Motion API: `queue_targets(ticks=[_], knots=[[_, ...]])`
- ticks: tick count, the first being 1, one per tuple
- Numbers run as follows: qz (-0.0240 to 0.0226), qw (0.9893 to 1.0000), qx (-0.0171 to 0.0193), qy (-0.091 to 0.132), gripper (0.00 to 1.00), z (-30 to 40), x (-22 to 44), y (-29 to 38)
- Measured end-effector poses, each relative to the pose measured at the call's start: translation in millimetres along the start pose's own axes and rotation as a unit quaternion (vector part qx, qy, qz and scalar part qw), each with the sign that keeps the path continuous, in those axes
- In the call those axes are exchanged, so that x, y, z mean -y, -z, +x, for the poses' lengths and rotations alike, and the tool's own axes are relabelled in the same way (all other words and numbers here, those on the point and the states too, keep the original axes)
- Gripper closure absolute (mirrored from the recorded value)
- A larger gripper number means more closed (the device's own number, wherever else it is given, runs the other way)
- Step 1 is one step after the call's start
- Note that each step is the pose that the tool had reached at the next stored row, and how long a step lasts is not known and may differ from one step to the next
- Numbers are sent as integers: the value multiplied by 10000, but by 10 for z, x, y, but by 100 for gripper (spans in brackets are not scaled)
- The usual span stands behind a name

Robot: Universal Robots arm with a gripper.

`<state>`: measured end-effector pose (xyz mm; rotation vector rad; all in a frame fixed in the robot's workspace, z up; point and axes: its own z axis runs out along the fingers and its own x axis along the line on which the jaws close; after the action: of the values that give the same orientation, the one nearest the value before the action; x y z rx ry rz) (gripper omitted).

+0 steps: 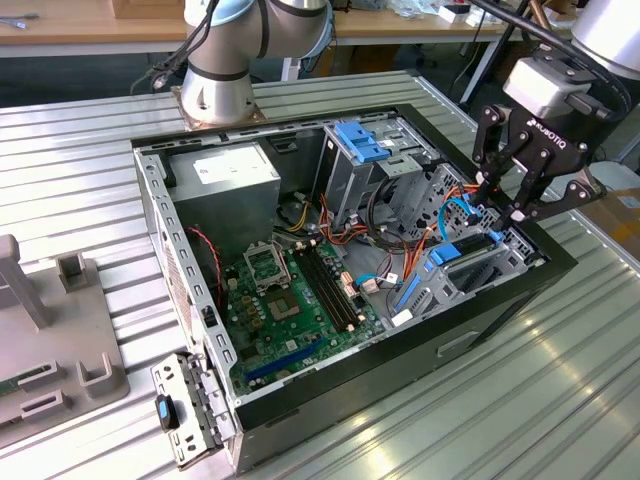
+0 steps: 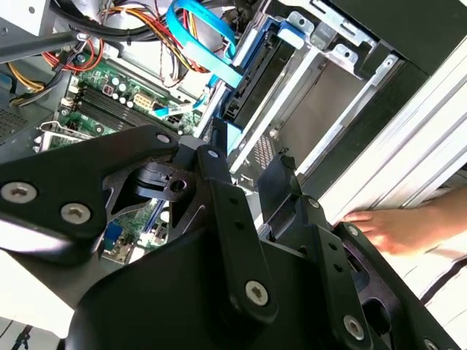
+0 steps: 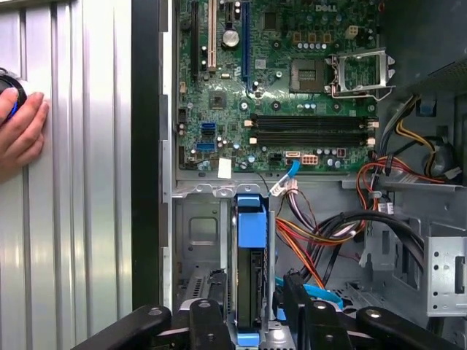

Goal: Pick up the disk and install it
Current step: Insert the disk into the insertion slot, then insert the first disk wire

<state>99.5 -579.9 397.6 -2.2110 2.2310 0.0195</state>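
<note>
The disk (image 3: 248, 273) stands on edge in the metal drive bay (image 3: 193, 233) at the corner of the open computer case (image 1: 500, 300). Its bright blue carrier (image 3: 249, 222) caps the edge facing the motherboard. In the exterior view the disk (image 1: 462, 250) lies at the case's right end, just below my gripper (image 1: 503, 200). My gripper (image 3: 255, 310) is open, with one black finger on each side of the disk and a small gap to it. In the second wrist view the disk (image 2: 252, 87) sits beyond the fingertips (image 2: 219, 138).
A person's hand (image 3: 22, 124) rests on the ribbed metal table (image 1: 560, 400) beside the case. Orange, black and blue cables (image 3: 321, 233) run close to the bay. The motherboard (image 1: 290, 300), a grey power-supply box (image 1: 235, 180) and an upright cage with a blue bracket (image 1: 358, 140) are inside the case.
</note>
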Motion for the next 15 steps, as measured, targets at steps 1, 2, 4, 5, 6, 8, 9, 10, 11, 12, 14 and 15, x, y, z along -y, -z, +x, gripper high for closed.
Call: queue_targets(ticks=[1,2,4,5,6,8,9,10,11,12,14,15], knots=[[28,10000,0,3,56,0,1,-2],[86,10000,1,5,56,0,1,-7],[117,9999,0,7,56,-3,3,-8],[117,9999,1,6,56,-3,2,-9],[117,9999,1,6,56,-5,3,-8],[117,9999,1,6,56,-9,3,-9],[117,9999,1,6,56,-9,3,-9],[117,9999,0,6,56,-10,2,-8],[117,9999,1,6,56,-10,2,-8],[117,9999,1,6,56,-11,3,-9],[117,9999,1,6,56,-11,2,-8],[117,9999,1,6,56,-12,2,-9]])
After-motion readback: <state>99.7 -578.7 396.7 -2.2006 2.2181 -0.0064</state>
